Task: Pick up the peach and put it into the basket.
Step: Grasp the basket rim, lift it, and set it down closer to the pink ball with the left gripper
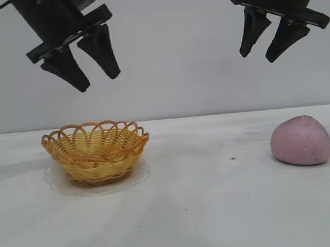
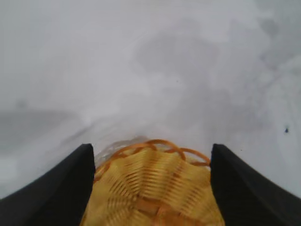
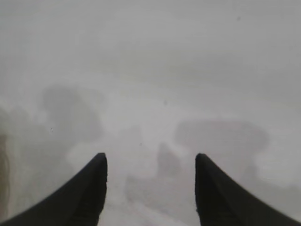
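The dusty-pink peach (image 1: 301, 141) lies on the white table at the right. The yellow wicker basket (image 1: 96, 151) with its orange looped rim sits at the left and holds nothing. My left gripper (image 1: 99, 82) hangs open high above the basket; in the left wrist view the basket (image 2: 153, 188) shows between the two black fingers (image 2: 56, 188). My right gripper (image 1: 257, 57) hangs open high up, above and a little left of the peach. In the right wrist view my right gripper (image 3: 150, 157) has only bare table between its fingers (image 3: 84, 193); the peach is out of that view.
The white table (image 1: 207, 212) runs wide between basket and peach, with a small dark speck (image 1: 233, 158) left of the peach. A pale wall stands behind.
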